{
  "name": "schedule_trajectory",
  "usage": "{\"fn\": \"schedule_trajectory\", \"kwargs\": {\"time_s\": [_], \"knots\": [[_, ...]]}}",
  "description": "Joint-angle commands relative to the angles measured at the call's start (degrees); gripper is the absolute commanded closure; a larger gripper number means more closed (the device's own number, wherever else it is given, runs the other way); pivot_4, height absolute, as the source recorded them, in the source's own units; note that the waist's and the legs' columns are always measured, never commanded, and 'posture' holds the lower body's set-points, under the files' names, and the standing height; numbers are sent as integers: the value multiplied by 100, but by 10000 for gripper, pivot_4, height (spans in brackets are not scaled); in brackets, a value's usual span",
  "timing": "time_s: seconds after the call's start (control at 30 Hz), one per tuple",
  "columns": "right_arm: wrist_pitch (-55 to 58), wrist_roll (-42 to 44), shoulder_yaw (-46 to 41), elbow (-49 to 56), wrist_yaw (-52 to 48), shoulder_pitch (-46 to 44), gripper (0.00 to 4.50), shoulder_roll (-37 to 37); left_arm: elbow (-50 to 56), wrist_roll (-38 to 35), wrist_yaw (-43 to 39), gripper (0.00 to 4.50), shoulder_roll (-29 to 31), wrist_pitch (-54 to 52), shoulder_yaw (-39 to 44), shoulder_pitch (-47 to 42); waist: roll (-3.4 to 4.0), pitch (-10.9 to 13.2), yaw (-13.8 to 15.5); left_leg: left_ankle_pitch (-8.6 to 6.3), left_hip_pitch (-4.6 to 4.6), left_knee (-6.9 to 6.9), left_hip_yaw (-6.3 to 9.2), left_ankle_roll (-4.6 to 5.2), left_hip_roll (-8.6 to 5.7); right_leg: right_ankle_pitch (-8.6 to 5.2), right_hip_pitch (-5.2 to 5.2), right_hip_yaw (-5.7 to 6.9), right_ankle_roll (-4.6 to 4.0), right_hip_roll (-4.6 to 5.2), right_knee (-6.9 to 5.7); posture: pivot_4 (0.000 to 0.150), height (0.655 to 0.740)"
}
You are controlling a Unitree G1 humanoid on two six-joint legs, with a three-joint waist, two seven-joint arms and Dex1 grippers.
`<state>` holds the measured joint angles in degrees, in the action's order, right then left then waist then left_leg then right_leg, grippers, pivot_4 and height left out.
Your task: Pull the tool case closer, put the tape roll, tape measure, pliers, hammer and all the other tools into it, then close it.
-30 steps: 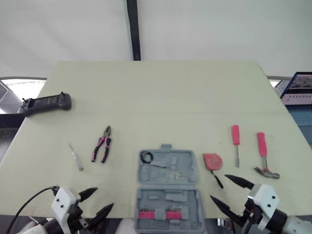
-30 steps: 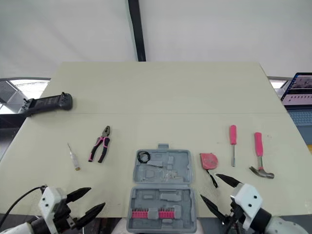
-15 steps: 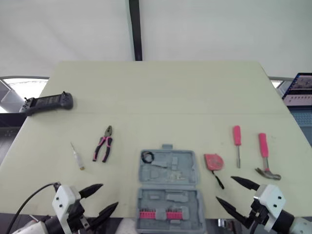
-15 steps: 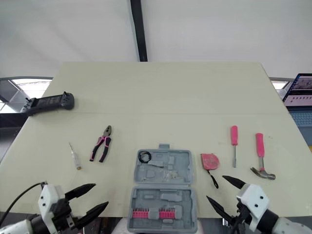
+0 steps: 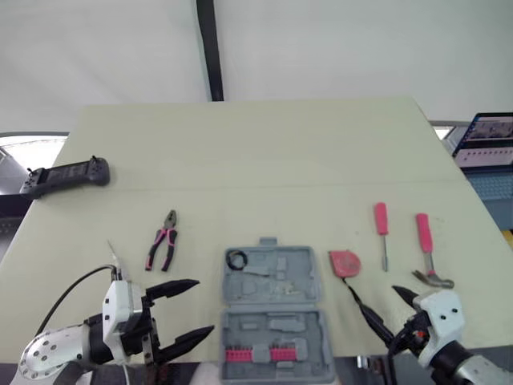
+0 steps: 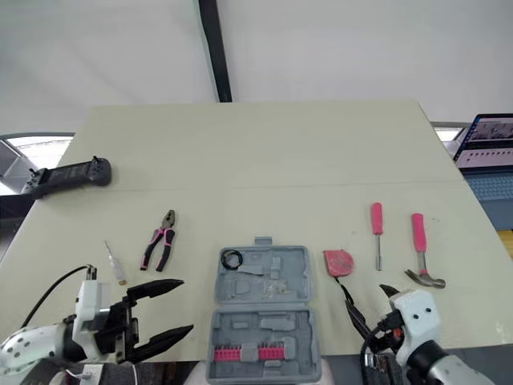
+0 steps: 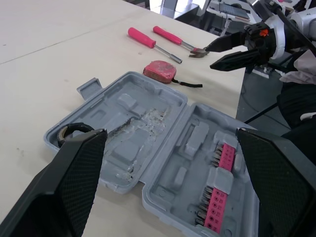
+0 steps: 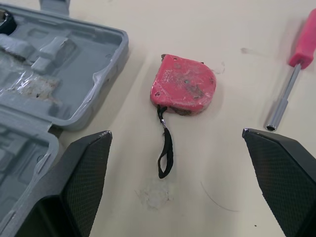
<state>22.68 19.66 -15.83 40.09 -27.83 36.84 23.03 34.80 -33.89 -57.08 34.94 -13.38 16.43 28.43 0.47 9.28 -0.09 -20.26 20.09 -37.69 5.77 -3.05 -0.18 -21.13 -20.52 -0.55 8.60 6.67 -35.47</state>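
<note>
Left wrist view has the left gripper's [image 5: 204,306] two black fingers [image 7: 74,182] spread wide with nothing between them. One finger covers part of the small black tape roll [image 7: 74,132], which sits in a corner recess of the tool case [image 5: 314,273]. The case's near corner is cut off at the frame edge there. The hammer's [image 5: 426,249] head is partly behind the right gripper [image 5: 378,298] in the same view.

From the head camera, the left gripper hangs just to the left of the open case, tips pointing toward its near half and apart from it. The lower end of the small white screwdriver [image 6: 114,261] is hidden behind that wrist. The pliers [image 5: 161,241] lie near it, farther in on the table [image 5: 256,160].

The right gripper is also wide open and empty. The tape measure [image 8: 185,84] lies ahead between its fingers, its black strap [image 8: 165,153] trailing back toward them. It lies just beside the case's far half without touching.

A pink screwdriver [image 5: 381,228] and the hammer lie side by side to the right, apart from each other.

The case lies flat at the table's near edge, a row of pink bits [image 5: 256,354] in its near half. Bare tabletop stretches beyond it. A black controller [image 5: 64,175] sits at the left edge, and a laptop [image 5: 489,132] is cut off at right.
</note>
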Motion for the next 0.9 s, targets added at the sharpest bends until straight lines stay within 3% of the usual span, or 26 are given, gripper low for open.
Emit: {"fn": "schedule_trajectory", "kwargs": {"time_s": [0.03, 0.37, 0.9], "knots": [[404, -71, 293, 339, 414, -202, 0, -109, 56, 15, 56, 301, -8, 93, -95, -41, 3, -1, 1, 0, 1, 0, 0, 0, 0, 0, -2, 0, 0, 0, 0, 1500, 7400], [1593, -542, 889, -145, 1060, -1116, 0, -92, 176, 74, 205, 301, 27, 129, -145, -9, 3, -1, 0, 0, 2, 0, -1, 0, -1, 0, -7, -4, 0, 1, -3, 1500, 7400], [2087, -701, 1124, -368, 1271, -1627, 0, -247, 400, 162, 445, 301, 59, 62, -204, 12, 4, -1, -6, 0, 3, 2, -1, 0, -1, 0, -10, -4, 1, 0, -3, 1500, 7400]]}}
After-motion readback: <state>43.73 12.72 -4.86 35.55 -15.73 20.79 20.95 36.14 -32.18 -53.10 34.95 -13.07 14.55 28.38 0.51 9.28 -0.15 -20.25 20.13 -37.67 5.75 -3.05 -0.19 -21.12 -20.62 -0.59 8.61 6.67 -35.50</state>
